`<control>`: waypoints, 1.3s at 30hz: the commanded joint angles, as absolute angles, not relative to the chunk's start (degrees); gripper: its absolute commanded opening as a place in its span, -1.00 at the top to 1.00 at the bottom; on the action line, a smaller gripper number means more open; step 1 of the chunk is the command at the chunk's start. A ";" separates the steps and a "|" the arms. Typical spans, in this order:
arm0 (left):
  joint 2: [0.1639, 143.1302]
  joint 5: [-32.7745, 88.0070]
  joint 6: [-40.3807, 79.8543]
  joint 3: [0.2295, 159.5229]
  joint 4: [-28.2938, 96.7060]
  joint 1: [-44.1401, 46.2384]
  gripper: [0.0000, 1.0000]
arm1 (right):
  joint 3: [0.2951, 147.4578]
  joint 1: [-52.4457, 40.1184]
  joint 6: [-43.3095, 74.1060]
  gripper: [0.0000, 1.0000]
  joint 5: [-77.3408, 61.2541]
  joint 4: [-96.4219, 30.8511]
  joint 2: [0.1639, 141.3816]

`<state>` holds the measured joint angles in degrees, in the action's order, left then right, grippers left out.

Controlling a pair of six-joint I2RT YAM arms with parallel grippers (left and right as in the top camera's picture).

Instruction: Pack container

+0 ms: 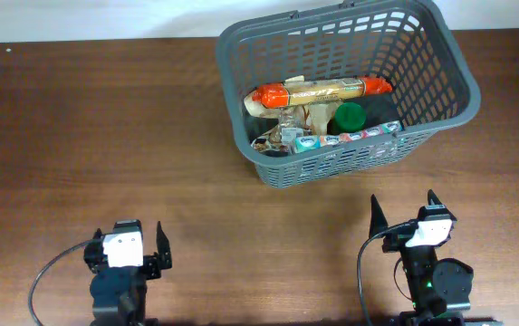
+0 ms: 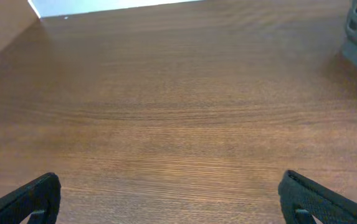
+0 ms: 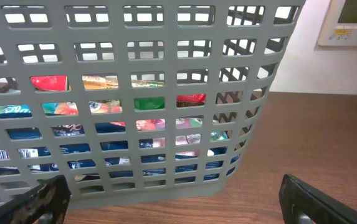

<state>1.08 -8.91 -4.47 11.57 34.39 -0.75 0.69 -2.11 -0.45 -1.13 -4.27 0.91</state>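
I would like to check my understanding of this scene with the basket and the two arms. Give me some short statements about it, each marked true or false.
1. The basket has several items inside. True.
2. The left gripper holds the green round item. False: this gripper is open and empty, and the item lies in the basket.
3. The right gripper is open and points toward the basket's slotted wall. True.
4. The long orange-ended package lies on the table beside the basket. False: it lies inside the basket.
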 commanded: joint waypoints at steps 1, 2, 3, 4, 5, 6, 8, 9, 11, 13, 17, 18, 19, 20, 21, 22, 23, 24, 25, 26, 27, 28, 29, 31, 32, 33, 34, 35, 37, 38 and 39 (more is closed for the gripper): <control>0.30 -7.66 -8.71 10.50 33.87 -0.49 -0.99 | 0.32 -1.74 -0.64 -0.98 -0.64 -4.49 0.36; 0.30 -7.64 -8.71 10.48 33.87 -0.49 -0.99 | 0.32 -1.74 -0.64 -0.98 -0.64 -4.49 0.36; 0.30 -7.66 -8.71 10.48 33.87 -0.47 -0.98 | 0.32 -1.74 -0.64 -0.98 -0.64 -4.49 0.36; 0.30 -7.66 -8.69 10.48 33.87 -0.47 -0.99 | 0.32 -1.74 -0.62 -0.98 -0.64 -4.49 0.36; 0.30 -7.66 -8.69 10.48 33.87 -0.47 -0.99 | 0.32 -1.74 -0.64 -0.98 -0.64 -4.49 0.36; 0.30 -7.68 -8.69 10.48 33.89 -0.47 -0.99 | 0.32 -1.74 -0.64 -0.98 -0.64 -4.49 0.36; 0.30 -7.70 -8.69 10.48 34.41 -0.49 -0.98 | 0.32 -1.74 -0.64 -0.98 -0.64 -4.49 0.36; 0.30 -7.70 -8.69 10.48 34.74 -0.49 -0.99 | 0.32 -1.74 -0.64 -0.98 -0.64 -4.49 0.36; 0.30 -7.68 -8.69 10.48 35.27 -0.54 -0.99 | 0.32 -1.74 -0.64 -0.98 -0.64 -4.49 0.36; 0.34 -7.68 -8.69 10.48 35.59 -0.54 -0.99 | 0.32 -1.74 -0.64 -0.98 -0.64 -4.49 0.36; 0.34 -7.70 -8.69 10.48 35.59 -0.54 -0.98 | 0.32 -1.74 -0.64 -0.98 -0.64 -4.49 0.36; 0.34 -7.68 -8.69 10.48 35.59 -0.54 -0.99 | 0.32 -1.74 -0.62 -0.98 -0.64 -4.49 0.36; 0.34 -7.70 -8.69 10.48 35.59 -0.54 -0.99 | 0.32 -1.74 -0.64 -0.98 -0.64 -4.49 0.36; 0.34 -7.68 -8.69 10.48 35.59 -0.54 -0.99 | 0.32 -1.74 -0.62 -0.98 -0.64 -4.49 0.36; 0.34 -7.68 -8.69 10.48 35.59 -0.54 -0.99 | 0.32 -1.74 -0.62 -0.98 -0.64 -4.49 0.36; 0.34 -7.68 -8.69 10.48 35.57 -0.54 -0.99 | 0.32 -1.74 -0.62 -0.98 -0.64 -4.49 0.36; 0.34 -7.68 -8.69 10.48 35.59 -0.54 -0.99 | 0.32 -1.74 -0.62 -0.98 -0.64 -4.49 0.36; 0.34 -7.68 -8.69 10.48 35.57 -0.54 -0.99 | 0.32 -1.74 -0.64 -0.98 -0.64 -4.49 0.36; 0.34 -7.68 -8.69 10.48 35.59 -0.54 -0.99 | 0.32 -1.74 -0.64 -0.98 -0.64 -4.49 0.36; 0.34 -7.70 -8.69 10.48 35.59 -0.54 -0.99 | 0.32 -1.74 -0.64 -0.98 -0.64 -4.49 0.36; 0.34 -7.68 -8.69 10.48 35.59 -0.54 -0.99 | 0.32 -1.74 -0.62 -0.98 -0.64 -4.49 0.36; 0.34 -7.68 -8.69 10.48 35.59 -0.54 -0.99 | 0.32 -1.74 -0.64 -0.98 -0.64 -4.49 0.36; 0.34 -7.70 -8.69 10.48 35.59 -0.54 -0.99 | 0.32 -1.74 -0.62 -0.98 -0.64 -4.49 0.36; 0.34 -7.68 -8.69 10.48 35.59 -0.54 -0.98 | 0.32 -1.74 -0.64 -0.98 -0.64 -4.49 0.36; 0.34 -7.70 -8.69 10.48 35.59 -0.54 -0.98 | 0.32 -1.74 -0.62 -0.98 -0.64 -4.49 0.36; 0.34 -7.70 -8.69 10.48 35.59 -0.54 -0.98 | 0.32 -1.74 -0.64 -0.98 -0.64 -4.49 0.36; 0.34 -7.68 -8.69 10.48 35.59 -0.54 -0.99 | 0.32 -1.74 -0.64 -0.98 -0.64 -4.49 0.36; 0.34 -7.68 -8.69 10.48 35.59 -0.54 -0.99 | 0.32 -1.74 -0.64 -0.98 -0.64 -4.49 0.36; 0.34 -7.70 -8.69 10.48 35.59 -0.54 -0.99 | 0.32 -1.74 -0.64 -0.98 -0.64 -4.49 0.36; 0.34 -7.70 -8.69 10.48 35.57 -0.54 -0.99 | 0.32 -1.74 -0.64 -0.97 -0.64 -4.49 0.36; 0.34 -7.70 -8.69 10.48 35.57 -0.54 -0.99 | 0.32 -1.74 -0.64 -0.98 -0.64 -4.49 0.36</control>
